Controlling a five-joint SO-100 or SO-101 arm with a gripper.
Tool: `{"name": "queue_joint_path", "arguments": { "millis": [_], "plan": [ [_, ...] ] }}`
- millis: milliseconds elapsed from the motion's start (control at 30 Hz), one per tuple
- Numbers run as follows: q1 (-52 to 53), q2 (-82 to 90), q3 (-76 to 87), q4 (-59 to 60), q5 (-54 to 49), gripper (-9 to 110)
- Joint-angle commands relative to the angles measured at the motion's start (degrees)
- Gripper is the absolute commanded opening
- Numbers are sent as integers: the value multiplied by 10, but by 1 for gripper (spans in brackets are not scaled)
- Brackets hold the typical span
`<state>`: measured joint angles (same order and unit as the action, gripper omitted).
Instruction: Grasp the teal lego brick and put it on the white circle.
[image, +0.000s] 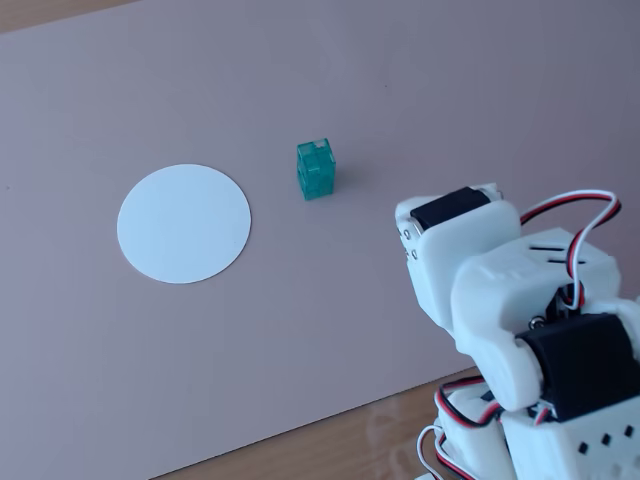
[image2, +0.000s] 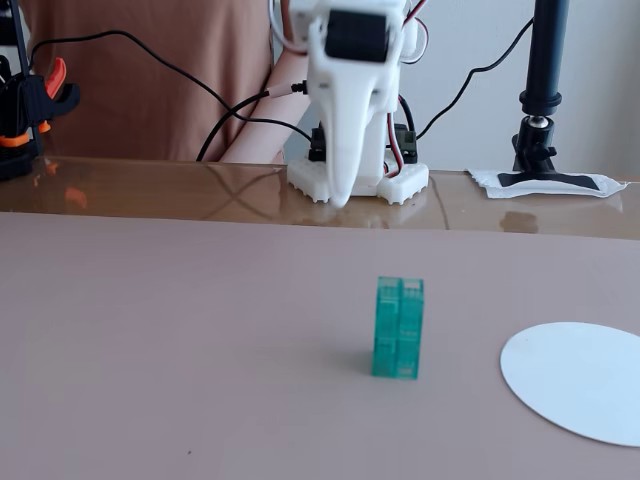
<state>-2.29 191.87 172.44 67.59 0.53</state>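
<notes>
The teal lego brick (image2: 398, 328) stands upright on the pink mat, also seen as a small block (image: 316, 170) from behind the arm. The white circle (image2: 580, 380) lies flat on the mat, right of the brick in that fixed view and left of it (image: 183, 222) in the fixed view from behind. My white gripper (image2: 338, 200) hangs point-down over the glossy table strip by the arm's base, well behind the brick, its fingers together with nothing between them. From behind, only the arm's white body (image: 500, 300) shows and the fingers are hidden.
A black clamp with orange handles (image2: 25, 110) sits at the far left. A black camera pole (image2: 545, 80) stands on a taped foot (image2: 545, 182) at the right. Cables (image2: 230, 110) run behind the base, and a person in brown (image2: 150, 70) is behind the table.
</notes>
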Motion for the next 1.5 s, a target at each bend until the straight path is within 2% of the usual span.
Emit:
{"name": "queue_joint_path", "arguments": {
  "millis": [0, 233, 533, 800, 1000, 1033, 1100, 1167, 1467],
  "plan": [
    [-32, -54, -64, -21, 26, 0],
    [-39, -307, -200, -98, 44, 0],
    [-44, -644, -455, -30, 33, 0],
    [-61, -820, -593, 9, 45, 0],
    [-66, -833, -600, 9, 41, 0],
    [-68, -835, -601, 9, 47, 7],
    [-67, -842, -604, 12, 55, 27],
    [-68, -869, -621, 27, 48, 38],
    [-68, -1006, -680, 36, 47, 36]
  ]
}}
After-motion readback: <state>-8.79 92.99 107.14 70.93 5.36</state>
